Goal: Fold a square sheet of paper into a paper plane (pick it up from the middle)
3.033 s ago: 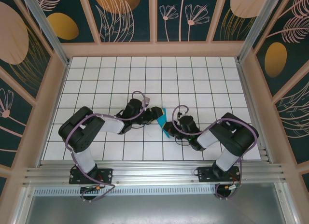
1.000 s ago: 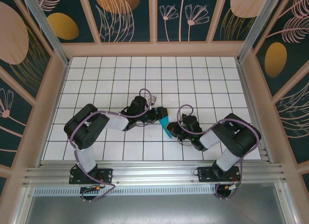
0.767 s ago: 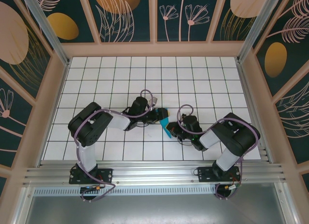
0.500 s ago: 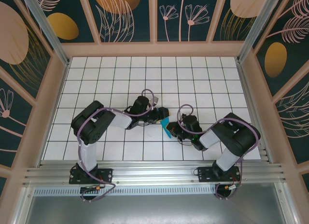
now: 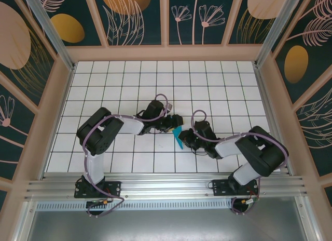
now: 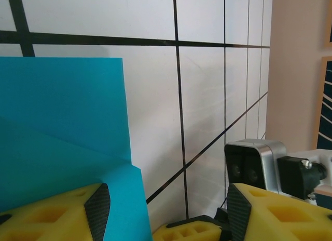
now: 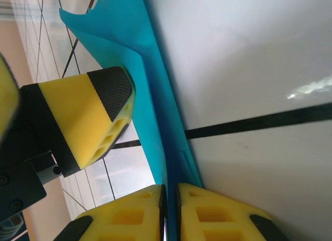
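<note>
2 arms low, tips close; left end effector [image 6: 166, 210] spread, right end effector [image 7: 169, 210] pinched.

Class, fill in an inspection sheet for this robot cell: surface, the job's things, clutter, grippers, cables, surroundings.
Surface: white gridded table, black grid lines, flat.
Job's things: teal paper, folded over with visible creases, between the two arms near the table's middle.
Clutter: nothing seen.
Grippers: right gripper, jaws shut on the paper's edge; left gripper, jaws open, one finger beside the paper.
Cables: purple cable runs along each arm and loops above each wrist.
Surroundings: painted floral panels on three sides; aluminium rail at the near edge.
</note>
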Motion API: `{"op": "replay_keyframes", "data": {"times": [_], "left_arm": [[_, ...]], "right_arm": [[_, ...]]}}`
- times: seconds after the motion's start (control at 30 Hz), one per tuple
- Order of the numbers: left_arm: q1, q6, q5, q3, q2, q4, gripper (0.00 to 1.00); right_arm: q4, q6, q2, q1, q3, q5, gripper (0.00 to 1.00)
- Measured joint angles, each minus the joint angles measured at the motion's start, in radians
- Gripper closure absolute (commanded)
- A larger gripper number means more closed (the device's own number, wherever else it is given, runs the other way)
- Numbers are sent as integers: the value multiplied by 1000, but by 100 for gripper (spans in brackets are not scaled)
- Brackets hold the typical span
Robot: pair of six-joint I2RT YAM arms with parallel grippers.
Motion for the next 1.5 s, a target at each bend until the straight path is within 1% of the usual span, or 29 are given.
{"op": "replay_keyframes", "data": {"times": [0.17,0.27,0.53,0.77,0.93,1.1,1.23,1.3,1.5], "left_arm": [[0,15,0,11,0,-26,36],[-1,23,0,13,0,-31,36],[-1,31,0,19,1,-44,36],[-3,40,0,25,2,-57,36],[-3,43,0,26,2,-60,36],[-3,45,0,26,2,-60,36],[-3,45,0,26,2,-60,36],[-3,45,0,27,2,-61,36],[-3,45,0,27,2,-61,36]], "right_arm": [[-100,-43,-53,0,1,-2,84],[-148,-65,-72,0,3,-1,89],[-223,-90,-69,1,35,-3,90],[-279,-130,-74,6,61,-9,87],[-338,-152,-125,12,67,-25,85],[-353,-157,-141,12,67,-46,85],[-353,-158,-140,13,67,-61,89],[-352,-161,-133,15,67,-63,91],[-340,-161,-97,17,67,-62,92]]}}
